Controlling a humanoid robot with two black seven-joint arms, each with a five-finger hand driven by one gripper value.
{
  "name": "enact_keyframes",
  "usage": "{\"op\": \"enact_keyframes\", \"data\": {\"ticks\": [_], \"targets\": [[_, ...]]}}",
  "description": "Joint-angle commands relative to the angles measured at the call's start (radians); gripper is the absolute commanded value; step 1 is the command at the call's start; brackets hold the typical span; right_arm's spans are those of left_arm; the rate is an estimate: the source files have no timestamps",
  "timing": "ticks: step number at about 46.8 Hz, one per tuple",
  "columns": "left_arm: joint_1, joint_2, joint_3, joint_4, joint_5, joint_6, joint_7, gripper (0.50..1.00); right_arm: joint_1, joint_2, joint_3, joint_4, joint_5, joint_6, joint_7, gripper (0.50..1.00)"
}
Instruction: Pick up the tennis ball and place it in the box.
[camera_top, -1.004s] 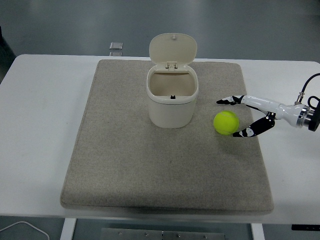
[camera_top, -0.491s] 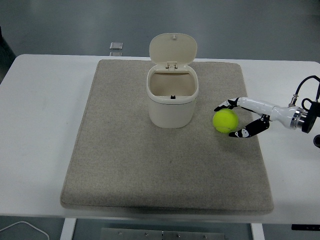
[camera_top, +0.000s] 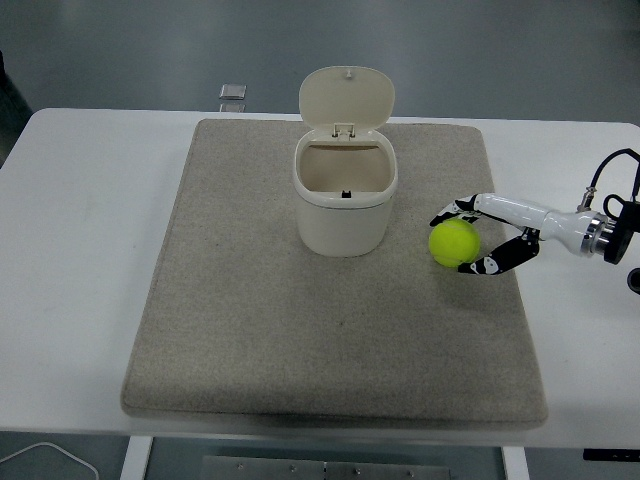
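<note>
Plainly, the risk here is a weak hold on the ball (camera_top: 454, 243), which sits on the grey mat (camera_top: 250, 330) just to the right of the box (camera_top: 343, 205), whose lid (camera_top: 346, 96) stands open. The right hand (camera_top: 488, 238) comes in from the right edge with its fingers (camera_top: 455, 210) curled around the ball on the far and near sides, touching or very nearly so, but I cannot tell whether they press firmly enough to count as a grip. If only the fingertips pinch it, the round, fuzzy ball may squirt out toward the box or roll off across the mat when lifted. The upright lid could also be knocked on the way over. No left hand shows.
</note>
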Motion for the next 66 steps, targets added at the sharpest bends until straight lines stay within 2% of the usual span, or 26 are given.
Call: {"op": "enact_keyframes", "data": {"ticks": [1,16,21,33,52,61,66], "targets": [[0.000,0.000,0.000,0.000,0.000,0.001,-0.001,0.992,0.016,-0.009,0.006,0.007,0.003,0.009,0.004,0.588],[0.000,0.000,0.000,0.000,0.000,0.001,0.000,0.992,0.126,-0.061,0.011,0.021,0.018,0.076,0.012,0.594],[0.000,0.000,0.000,0.000,0.000,-0.001,-0.001,0.992,0.160,-0.090,0.014,0.036,0.021,0.118,0.039,0.594],[0.000,0.000,0.000,0.000,0.000,-0.001,-0.001,0.992,0.186,-0.094,0.072,0.093,0.058,0.184,0.038,0.594],[0.000,0.000,0.000,0.000,0.000,-0.001,-0.001,0.992,0.269,-0.060,0.075,0.112,0.178,0.221,0.012,0.594],[0.000,0.000,0.000,0.000,0.000,0.001,-0.001,0.992,0.272,0.034,0.075,0.112,0.215,0.213,-0.031,0.601],[0.000,0.000,0.000,0.000,0.000,-0.001,-0.001,0.992,0.272,0.061,0.075,0.112,0.247,0.212,-0.057,0.603]]}}
